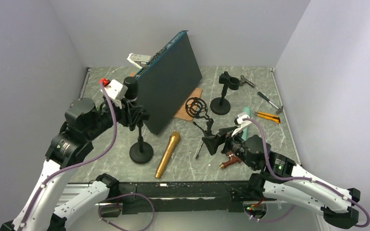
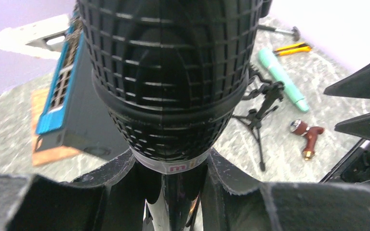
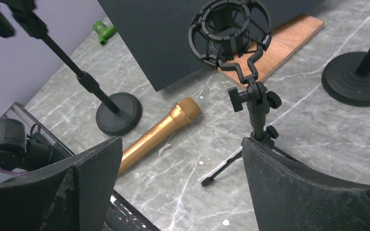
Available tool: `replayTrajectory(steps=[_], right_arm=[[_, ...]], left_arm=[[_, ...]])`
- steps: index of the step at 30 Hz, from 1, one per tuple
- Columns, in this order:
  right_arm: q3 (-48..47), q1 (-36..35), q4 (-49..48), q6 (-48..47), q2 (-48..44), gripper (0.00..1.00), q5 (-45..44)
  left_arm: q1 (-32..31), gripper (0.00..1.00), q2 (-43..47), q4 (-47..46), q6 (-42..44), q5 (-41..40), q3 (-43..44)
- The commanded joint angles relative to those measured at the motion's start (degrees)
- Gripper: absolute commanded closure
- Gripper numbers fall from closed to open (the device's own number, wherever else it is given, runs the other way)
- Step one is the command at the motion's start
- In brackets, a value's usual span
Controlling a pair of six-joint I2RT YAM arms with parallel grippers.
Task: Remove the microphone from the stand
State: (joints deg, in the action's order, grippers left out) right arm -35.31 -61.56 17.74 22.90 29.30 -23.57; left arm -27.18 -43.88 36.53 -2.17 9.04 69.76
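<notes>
Black and mesh-headed, the microphone stands upright at the top of a round-based stand, in the left half of the grey marbled tabletop and toward its near edge. The left gripper is pressed onto the microphone's body just under the head, one finger on each side. In the left wrist view the head fills most of the picture. The gripper hides the stand's clip, so whether the microphone sits in it cannot be told.

The right gripper is held well above the tabletop, a little right of the middle, with its fingers spread wide and nothing between them. Just beyond it is a small tripod carrying an empty ring-shaped mount.

A gold microphone lies flat between the stand's base and the tripod. Behind them a dark panel leans upright over a wooden board. A second stand stands toward the far edge, and a yellow knife lies near the right edge.
</notes>
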Motion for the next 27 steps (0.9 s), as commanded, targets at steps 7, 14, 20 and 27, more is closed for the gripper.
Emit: replayTrajectory(steps=[7, 14, 20, 27], right_arm=[[-8.5, -0.2, 0.9, -2.8, 2.2, 0.04, 0.0], [-11.6, -0.2, 0.0, -3.1, 4.4, 0.03, 2.2], [-16.9, -0.2, -3.2, -3.6, 10.7, 0.03, 7.4], [-22.5, -0.2, -7.8, -4.2, 19.1, 0.02, 13.8]], left_arm=[[-7.6, 1.0, -6.6, -10.4, -6.3, 6.7, -2.2], [-7.9, 1.0, -6.4, -10.6, -6.4, 8.7, -3.4], [-8.0, 0.96, -4.8, -9.2, -6.3, 9.4, -4.0], [-7.9, 0.76, -1.8, -7.2, -5.3, 9.2, -4.5]])
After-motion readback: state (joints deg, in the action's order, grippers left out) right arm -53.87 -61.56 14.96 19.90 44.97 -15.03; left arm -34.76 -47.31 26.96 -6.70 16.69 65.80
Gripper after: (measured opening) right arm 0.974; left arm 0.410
